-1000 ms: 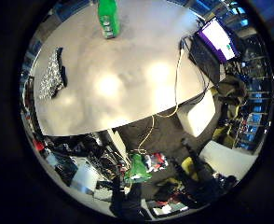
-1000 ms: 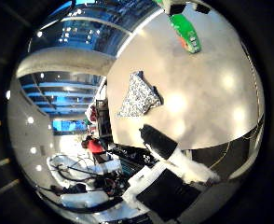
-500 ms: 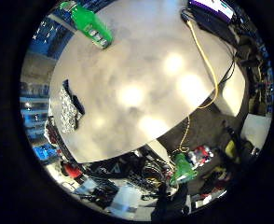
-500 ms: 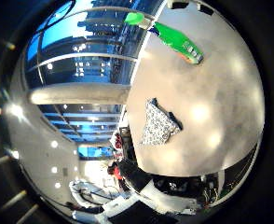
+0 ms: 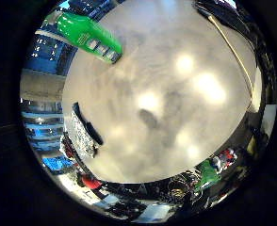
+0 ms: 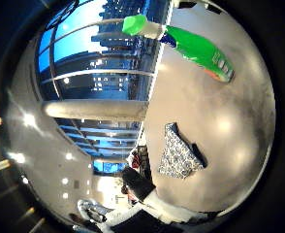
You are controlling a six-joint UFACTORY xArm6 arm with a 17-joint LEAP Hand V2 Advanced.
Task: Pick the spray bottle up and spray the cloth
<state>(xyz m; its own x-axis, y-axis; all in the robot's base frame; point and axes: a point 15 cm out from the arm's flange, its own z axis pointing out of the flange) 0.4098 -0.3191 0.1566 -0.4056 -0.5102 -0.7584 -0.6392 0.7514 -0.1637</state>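
Observation:
A green spray bottle (image 6: 195,46) with a light green trigger head stands on the round pale table (image 5: 167,104). It also shows in the right little finger side palm view (image 5: 88,33), near the table's edge. A black and white patterned cloth (image 6: 180,152) lies on the table away from the bottle; the right little finger side palm view shows it (image 5: 84,131) at the table's edge. The table fills much of both views.
A yellow cable (image 5: 235,49) runs across the far side of the table. Cluttered floor with green and red items (image 5: 210,172) lies past the table's edge. Large windows (image 6: 94,58) stand behind the bottle.
Both views have shifted and the table fills more of them, so the camera has moved closer. The bottle and cloth look larger. The laptop has mostly left the view.

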